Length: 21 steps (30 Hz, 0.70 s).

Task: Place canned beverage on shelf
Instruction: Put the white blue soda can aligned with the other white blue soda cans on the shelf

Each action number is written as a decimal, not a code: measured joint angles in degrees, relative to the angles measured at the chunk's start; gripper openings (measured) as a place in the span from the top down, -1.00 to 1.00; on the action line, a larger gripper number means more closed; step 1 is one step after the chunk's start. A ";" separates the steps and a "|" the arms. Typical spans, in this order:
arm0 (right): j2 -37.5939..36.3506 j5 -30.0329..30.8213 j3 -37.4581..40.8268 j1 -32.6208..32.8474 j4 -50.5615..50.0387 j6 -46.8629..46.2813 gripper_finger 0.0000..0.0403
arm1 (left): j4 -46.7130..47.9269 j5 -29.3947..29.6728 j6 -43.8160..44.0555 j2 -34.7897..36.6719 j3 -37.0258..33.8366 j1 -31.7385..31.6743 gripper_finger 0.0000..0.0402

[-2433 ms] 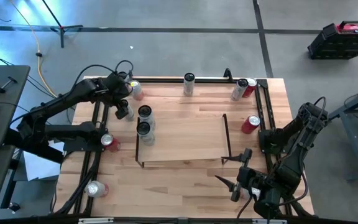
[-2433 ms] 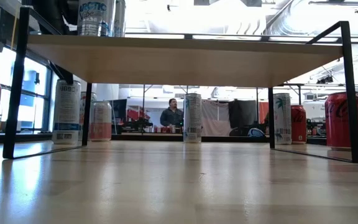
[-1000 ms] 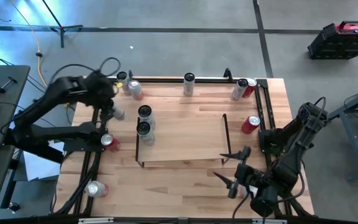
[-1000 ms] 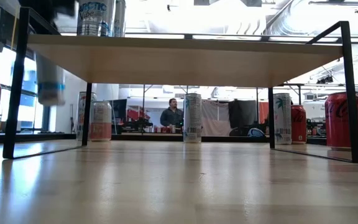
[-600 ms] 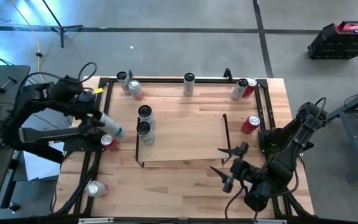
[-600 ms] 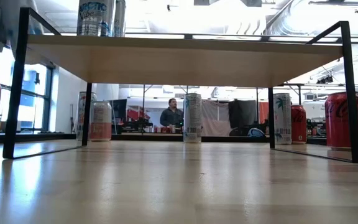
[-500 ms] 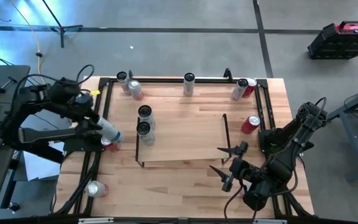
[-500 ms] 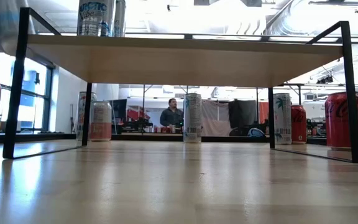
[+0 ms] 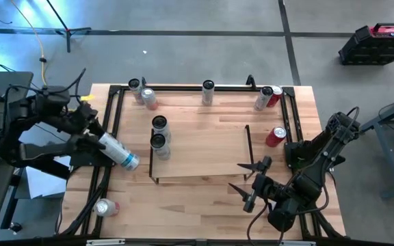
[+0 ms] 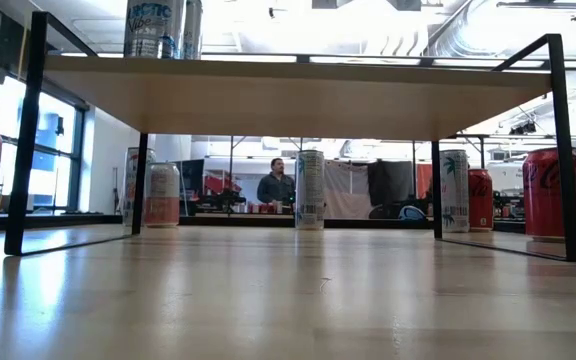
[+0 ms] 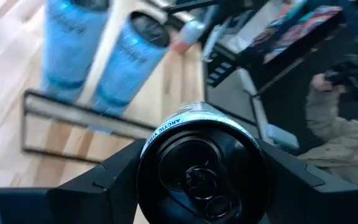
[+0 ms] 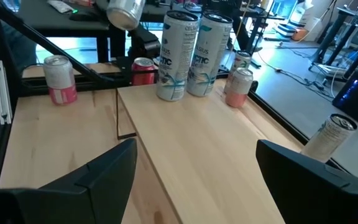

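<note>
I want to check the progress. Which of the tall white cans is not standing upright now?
The tall white can in the left gripper at the table's left edge: it is tilted in the air, while the two on the shelf stand upright.

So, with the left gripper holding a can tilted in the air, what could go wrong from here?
1. The left gripper holds the white can tilted beside the shelf; it may be set down crooked and topple.
2. Two cans already stand at the shelf's left end; the incoming one might knock them.
</note>
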State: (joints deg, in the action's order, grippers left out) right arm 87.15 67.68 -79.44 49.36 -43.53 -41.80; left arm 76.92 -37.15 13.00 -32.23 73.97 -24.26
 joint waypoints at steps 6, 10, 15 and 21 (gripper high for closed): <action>0.00 0.00 0.00 0.00 1.84 0.89 -0.56 | 0.85 -5.08 -1.09 -0.02 0.74 0.05 -0.19; 0.00 0.00 0.00 0.00 2.00 0.85 -0.56 | -0.95 -11.68 -1.06 0.19 1.44 0.03 -0.19; 0.00 0.00 0.00 0.00 3.18 0.91 -0.56 | -9.98 -14.54 0.25 0.02 1.33 -0.10 -0.19; 0.00 0.00 0.02 0.00 6.45 3.98 -0.56 | -21.99 -17.06 1.44 0.04 1.36 -0.08 -0.19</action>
State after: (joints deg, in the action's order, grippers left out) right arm 87.15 67.68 -79.42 49.36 -37.08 -37.82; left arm 54.93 -54.22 14.44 -32.18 75.33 -24.34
